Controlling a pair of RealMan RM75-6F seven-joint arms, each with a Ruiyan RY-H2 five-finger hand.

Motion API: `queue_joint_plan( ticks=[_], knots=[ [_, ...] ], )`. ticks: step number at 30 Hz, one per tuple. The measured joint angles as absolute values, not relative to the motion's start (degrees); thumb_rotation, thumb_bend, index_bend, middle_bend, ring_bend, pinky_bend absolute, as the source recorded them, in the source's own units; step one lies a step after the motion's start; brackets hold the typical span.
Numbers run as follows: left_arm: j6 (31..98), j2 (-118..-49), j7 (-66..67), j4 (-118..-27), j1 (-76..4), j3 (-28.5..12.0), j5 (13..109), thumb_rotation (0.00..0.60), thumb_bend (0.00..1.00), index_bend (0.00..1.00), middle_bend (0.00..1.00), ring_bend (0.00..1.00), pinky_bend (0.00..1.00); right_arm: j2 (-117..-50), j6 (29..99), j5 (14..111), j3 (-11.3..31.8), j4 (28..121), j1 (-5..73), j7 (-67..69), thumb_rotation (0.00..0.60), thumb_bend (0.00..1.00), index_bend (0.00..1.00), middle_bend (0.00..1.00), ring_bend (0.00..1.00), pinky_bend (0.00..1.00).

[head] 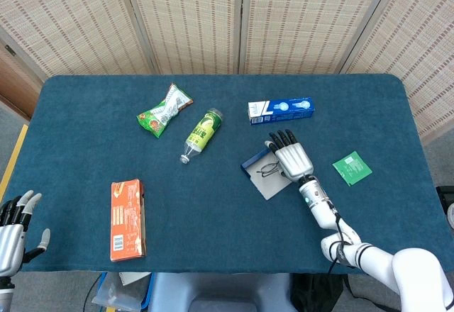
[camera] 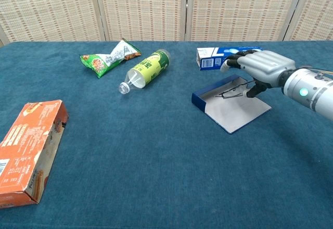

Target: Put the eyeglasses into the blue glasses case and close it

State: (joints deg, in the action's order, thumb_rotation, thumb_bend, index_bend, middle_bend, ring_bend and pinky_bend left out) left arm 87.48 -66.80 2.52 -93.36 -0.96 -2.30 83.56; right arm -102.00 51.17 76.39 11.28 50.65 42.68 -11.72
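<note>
- Blue glasses case (camera: 231,106): lies open, lid flat; light and probably stiff, likely to slide when pushed.
- Right hand (camera: 258,66) has released the eyeglasses; left hand (head: 13,228) is empty, fingers spread.
- Eyeglasses (camera: 232,91): on the case's tray; thin and fragile, best held by the frame.

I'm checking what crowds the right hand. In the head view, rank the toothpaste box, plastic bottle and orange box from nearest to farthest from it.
From the right hand:
1. Toothpaste box, just behind the hand toward the far edge.
2. Plastic bottle, to its left, mid-table.
3. Orange box, far left, near the front edge.
</note>
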Motion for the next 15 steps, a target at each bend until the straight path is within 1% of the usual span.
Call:
queue_joint_plan(
  ticks=[3,7,12,15],
  knots=[
    [87.6,-66.7,2.6,-93.4,-0.9,-2.3,83.5,0.6,0.42,0.09,0.0,0.0,0.0,-103.3,50.4,76.0,11.3,48.7,43.4,-11.4,0.6,0.42,0.0,0.0,0.0,0.0],
    [87.5,-66.6,2.7,-93.5,-0.8,-2.2,83.4,0.6,0.42,0.08,0.0,0.0,0.0,-104.6,49.8,75.9,11.3,46.8,44.2,-10.9,0.6,0.39,0.0,0.0,0.0,0.0],
    [87.6,-66.6,2.8,-93.7,-0.8,-2.3,83.5,0.6,0.42,0.08,0.0,0.0,0.0,-105.7,49.2,75.6,11.4,45.3,45.1,-10.8,0.6,0.29,0.0,0.0,0.0,0.0],
    [87.8,-66.5,2.9,-93.8,-0.7,-2.3,83.5,0.6,0.42,0.08,0.0,0.0,0.0,-106.0,48.0,74.6,11.9,45.0,45.7,-11.9,0.6,0.18,0.0,0.0,0.0,0.0]
  ],
)
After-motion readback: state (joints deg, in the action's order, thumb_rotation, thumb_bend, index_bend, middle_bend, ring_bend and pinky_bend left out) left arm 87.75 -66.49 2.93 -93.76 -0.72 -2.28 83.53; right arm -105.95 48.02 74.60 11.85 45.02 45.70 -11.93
